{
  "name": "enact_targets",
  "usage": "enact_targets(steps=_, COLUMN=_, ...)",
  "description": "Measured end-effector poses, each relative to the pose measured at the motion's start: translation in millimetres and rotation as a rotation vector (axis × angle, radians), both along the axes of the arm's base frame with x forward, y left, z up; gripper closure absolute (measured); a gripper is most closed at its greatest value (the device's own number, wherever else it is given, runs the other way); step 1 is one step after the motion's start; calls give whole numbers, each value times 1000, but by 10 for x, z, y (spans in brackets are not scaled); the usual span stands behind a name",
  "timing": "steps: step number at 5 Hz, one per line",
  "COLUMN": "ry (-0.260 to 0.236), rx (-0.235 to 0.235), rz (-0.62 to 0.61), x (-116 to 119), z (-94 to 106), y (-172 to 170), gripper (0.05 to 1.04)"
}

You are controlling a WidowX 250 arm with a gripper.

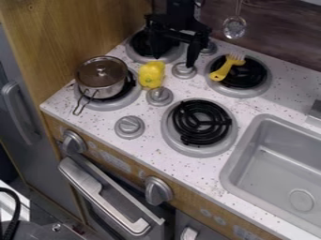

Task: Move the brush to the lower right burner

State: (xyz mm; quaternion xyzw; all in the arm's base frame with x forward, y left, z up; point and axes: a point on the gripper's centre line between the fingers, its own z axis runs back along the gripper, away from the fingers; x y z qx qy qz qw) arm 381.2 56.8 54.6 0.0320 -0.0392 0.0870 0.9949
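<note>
My arm [180,8] comes in from the top edge, and I have the gripper [173,61] hanging down, its two black fingers spread apart.

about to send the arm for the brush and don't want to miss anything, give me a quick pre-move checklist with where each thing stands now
1. Brush on the upper right burner: ok
2. Lower right burner free to take it: ok, its coil is bare
3. Gripper open: ok, fingers apart
4. Gripper lined up over the brush: not ok, it hangs by the upper left burner
5. Pot and yellow pepper off the likely path: ok, both farther left
6. Handle height for the grasp: cannot tell
</note>
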Motion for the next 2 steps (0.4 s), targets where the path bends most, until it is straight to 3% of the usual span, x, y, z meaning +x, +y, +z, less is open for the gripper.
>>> enact_targets(steps=2, ry=49, rx=-34, rz=0, x=-9, z=-337, y=-80, gripper=83)
